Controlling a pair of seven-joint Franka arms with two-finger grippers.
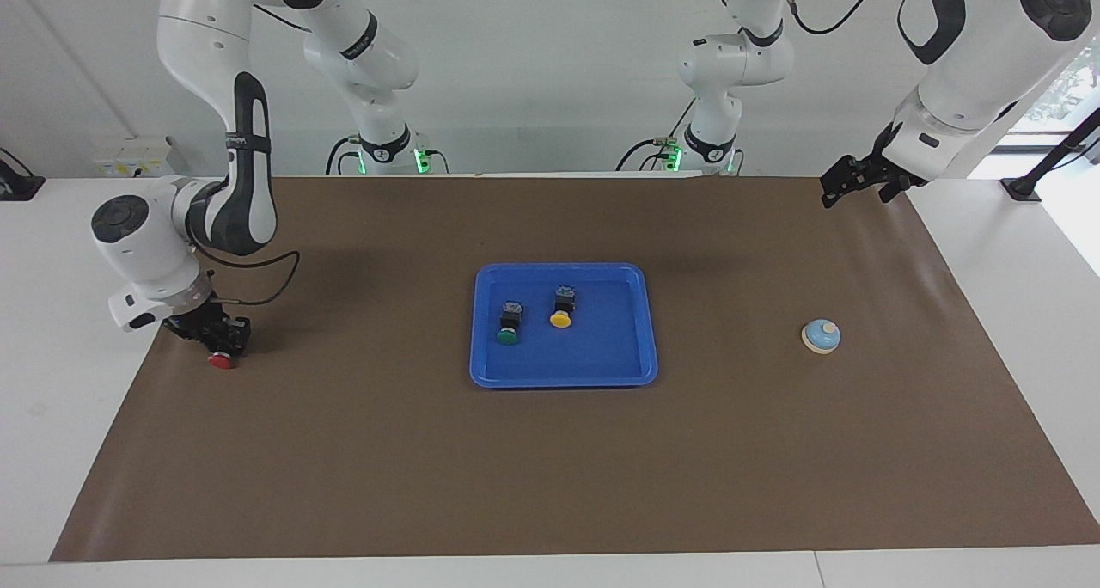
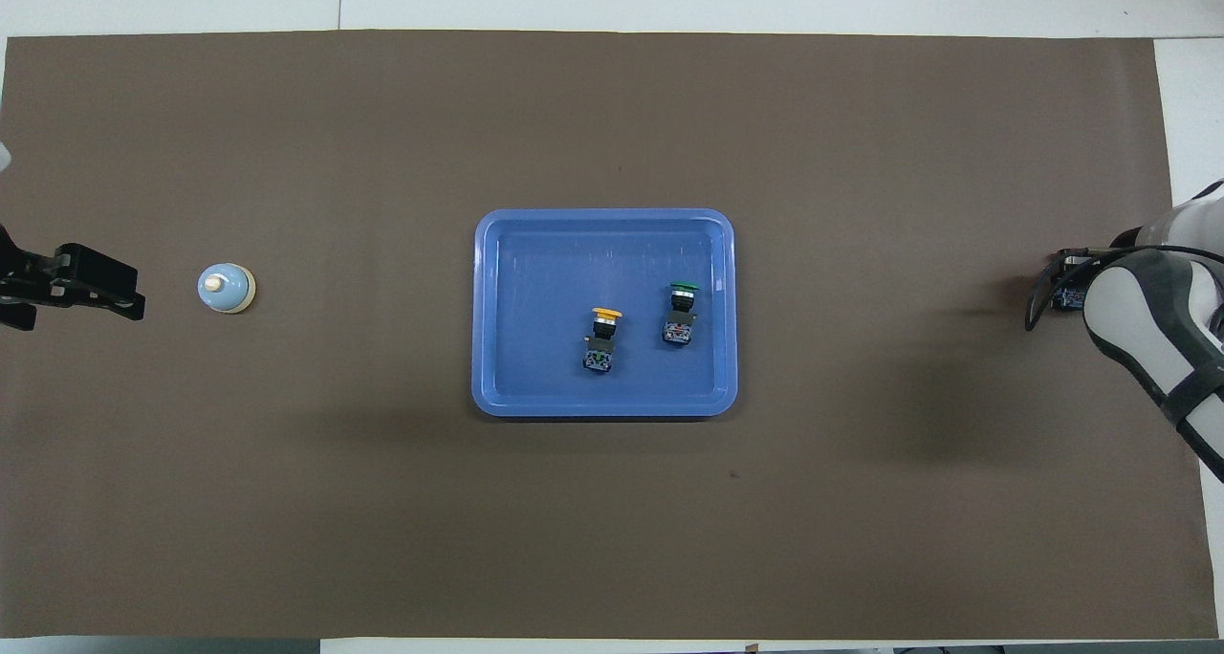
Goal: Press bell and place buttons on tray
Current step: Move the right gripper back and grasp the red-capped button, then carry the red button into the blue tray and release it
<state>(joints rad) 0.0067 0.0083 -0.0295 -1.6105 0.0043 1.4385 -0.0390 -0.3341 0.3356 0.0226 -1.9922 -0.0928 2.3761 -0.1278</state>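
Note:
The red button lies on the brown mat at the right arm's end of the table. My right gripper is down on it, closing on its black body; in the overhead view the arm hides most of it. The blue tray sits mid-table and holds the green button and the yellow button. The bell stands toward the left arm's end. My left gripper hangs open over the mat's edge there, apart from the bell and holding nothing.
The brown mat covers most of the table, with white tabletop showing around it. The red button lies close to the mat's edge at the right arm's end.

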